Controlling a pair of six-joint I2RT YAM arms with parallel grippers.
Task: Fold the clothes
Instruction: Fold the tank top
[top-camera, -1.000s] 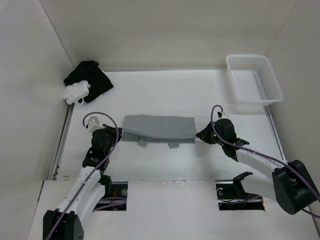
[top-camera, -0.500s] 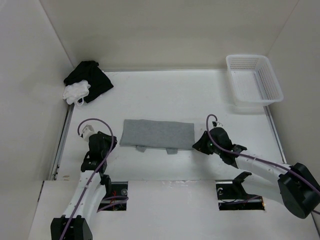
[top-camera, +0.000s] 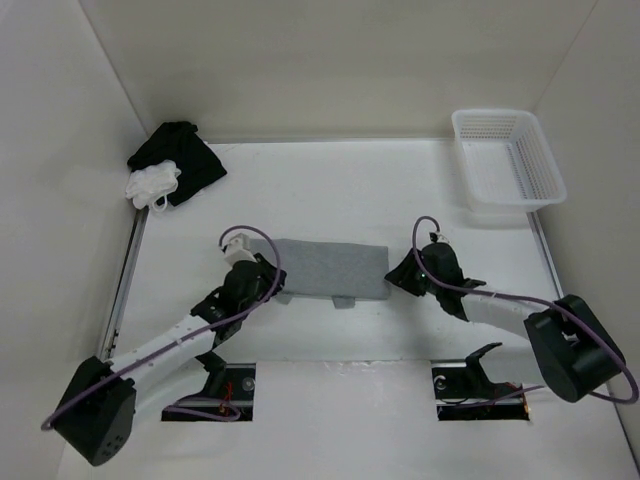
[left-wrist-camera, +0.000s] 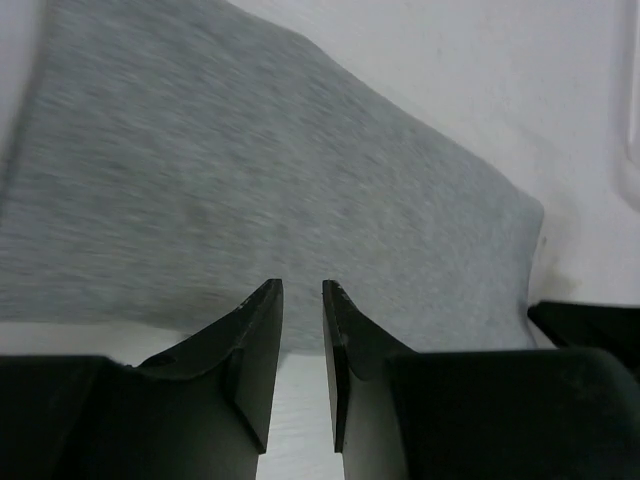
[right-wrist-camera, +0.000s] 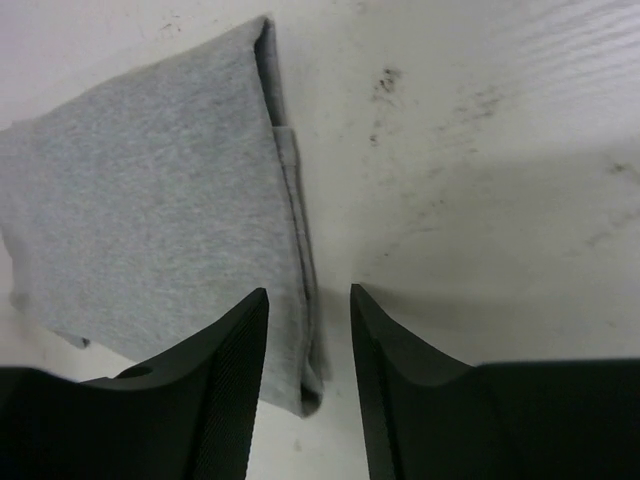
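The clothes (top-camera: 330, 267), a heather-grey knit top, lie folded into a flat strip in the middle of the table, with two small tabs of fabric sticking out at the near edge. My left gripper (top-camera: 274, 288) hovers at the strip's left near corner. In the left wrist view the left gripper (left-wrist-camera: 300, 290) is open by a narrow gap over the grey fabric (left-wrist-camera: 250, 180), with nothing between the jaws. My right gripper (top-camera: 397, 276) sits at the strip's right end. It (right-wrist-camera: 308, 292) is open, and the folded right edge of the top (right-wrist-camera: 150, 190) runs between its jaws.
A white basket (top-camera: 508, 160) stands at the back right. A black cloth bundle (top-camera: 185, 158) with a small white cloth (top-camera: 152, 185) on it lies in the back left corner. Two cutouts with cables (top-camera: 225, 385) are at the near edge by the arm bases.
Both grippers went from shut to open and let go of the top, which now lies flatter. The left arm pulled back, then swung right to the top's left end.
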